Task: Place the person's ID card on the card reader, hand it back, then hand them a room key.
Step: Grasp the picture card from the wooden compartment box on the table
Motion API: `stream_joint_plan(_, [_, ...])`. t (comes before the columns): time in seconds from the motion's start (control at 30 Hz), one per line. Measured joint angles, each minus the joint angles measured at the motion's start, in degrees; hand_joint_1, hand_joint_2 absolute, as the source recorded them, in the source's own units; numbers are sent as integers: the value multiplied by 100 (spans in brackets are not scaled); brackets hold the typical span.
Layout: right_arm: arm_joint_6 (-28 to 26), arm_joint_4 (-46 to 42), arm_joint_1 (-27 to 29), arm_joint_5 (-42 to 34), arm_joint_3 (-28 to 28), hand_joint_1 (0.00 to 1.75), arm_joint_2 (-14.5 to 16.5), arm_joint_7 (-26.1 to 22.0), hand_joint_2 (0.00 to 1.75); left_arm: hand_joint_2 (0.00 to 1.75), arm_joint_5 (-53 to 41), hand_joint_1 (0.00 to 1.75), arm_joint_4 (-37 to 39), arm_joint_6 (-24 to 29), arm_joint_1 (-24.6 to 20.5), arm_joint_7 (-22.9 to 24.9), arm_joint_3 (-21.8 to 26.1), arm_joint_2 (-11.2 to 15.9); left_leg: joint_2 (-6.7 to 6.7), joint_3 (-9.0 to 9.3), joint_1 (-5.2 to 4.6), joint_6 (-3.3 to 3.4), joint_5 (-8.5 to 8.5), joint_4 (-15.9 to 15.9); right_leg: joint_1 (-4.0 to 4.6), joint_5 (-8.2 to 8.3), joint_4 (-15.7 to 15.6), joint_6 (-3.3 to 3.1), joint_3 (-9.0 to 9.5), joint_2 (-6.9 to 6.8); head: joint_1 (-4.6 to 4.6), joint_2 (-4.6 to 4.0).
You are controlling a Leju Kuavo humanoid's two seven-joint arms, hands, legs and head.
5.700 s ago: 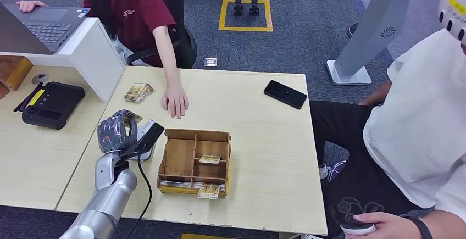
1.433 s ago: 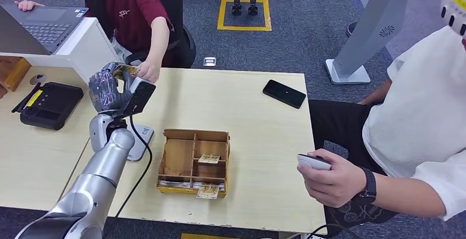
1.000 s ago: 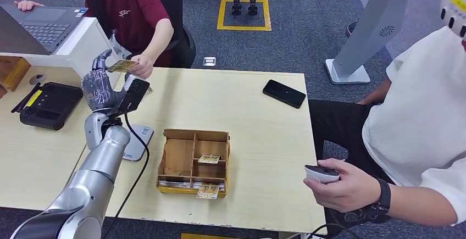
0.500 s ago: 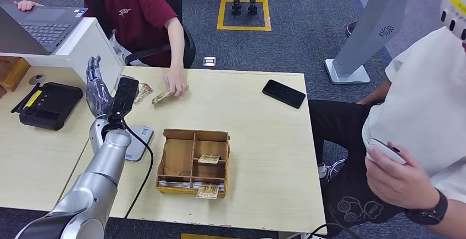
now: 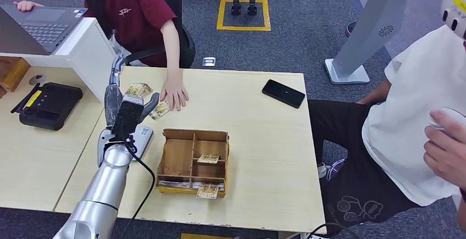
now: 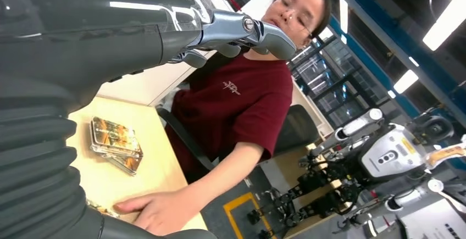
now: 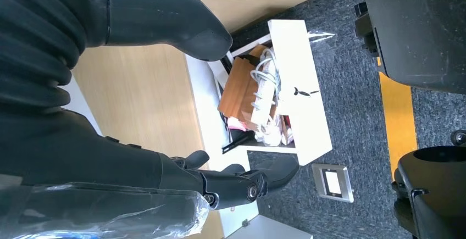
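Head view: my left robot hand (image 5: 122,100) hangs above the near-left part of the worktop (image 5: 258,140), fingers spread and nothing in it. The ID card (image 5: 160,110) lies on the worktop just beside the person's hand (image 5: 175,97), which rests flat. The card reader (image 5: 144,135) sits under my wrist, and the wooden box (image 5: 193,162) holding room keys (image 5: 209,159) stands just beside it. A second stack of cards (image 5: 137,90) lies nearby. The hazard, as I judge it, is taking a card from that stack instead of a key from the box, or brushing the person's hand while I turn toward the box.

Left wrist view: my left robot hand's fingers (image 6: 258,27) extend straight, holding nothing. The stack of cards (image 6: 114,143) lies on the worktop and the person's hand (image 6: 151,212) rests flat close by.

Right wrist view: my right robot hand (image 7: 137,35) hangs beside the worktop edge, loosely open and holding nothing; swinging it up blind could catch that edge.
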Motion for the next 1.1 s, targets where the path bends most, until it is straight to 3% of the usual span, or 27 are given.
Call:
stream_joint_plan(0.2, [6, 2, 1, -1, 0, 0, 0, 4, 175, 175, 348, 0, -610, -706, 135, -78, -391, 136, 2, -1, 3, 0, 0, 0, 3, 1, 1, -1, -1, 1, 0, 1])
stream_joint_plan(0.37, [9, 10, 2, -40, 0, 0, 0, 4, 175, 175, 140, 0, -1352, -1177, 348, -76, -956, 419, 2, -2, 3, -1, -1, -1, 3, 0, 0, -1, -1, 1, -1, 1])
stream_joint_plan(0.43, [29, 20, 2, -73, 0, 0, 0, 6, 175, 175, -421, 0, -1580, -1021, 481, -29, -1247, 557, 2, -2, 2, 0, -1, -1, 3, 0, 0, 0, -2, 1, 0, 1])
stream_joint_plan(0.57, [107, 27, 2, -140, 0, 0, 0, 13, 175, 175, -2142, 0, -1712, -5, 716, 373, -1918, 792, 2, -2, 2, 0, -1, -1, 3, 0, -1, 0, -4, 1, 0, 1])
stream_joint_plan(0.67, [109, 28, 2, -157, 0, 0, 0, 14, 175, 175, -2678, 0, -1712, 477, 823, 549, -2326, 920, 4, -2, 2, -1, -1, -1, 3, 1, 0, -1, -4, 2, 0, 0])
stream_joint_plan(0.83, [109, 28, 2, -137, 0, 0, 0, 3, 175, 175, -2180, 0, -1740, 289, 931, 372, -2680, 1138, 8, -1, 4, -1, -1, -1, 4, 1, 0, -2, -5, 6, -1, 1])
stream_joint_plan(1.1, [110, 33, 2, -100, 0, 0, 0, -5, 175, 175, -1854, 0, -1898, 89, 1015, 215, -2798, 1329, 11, -2, 6, -1, -1, -1, 6, 1, 0, -2, -6, 10, 1, 0])
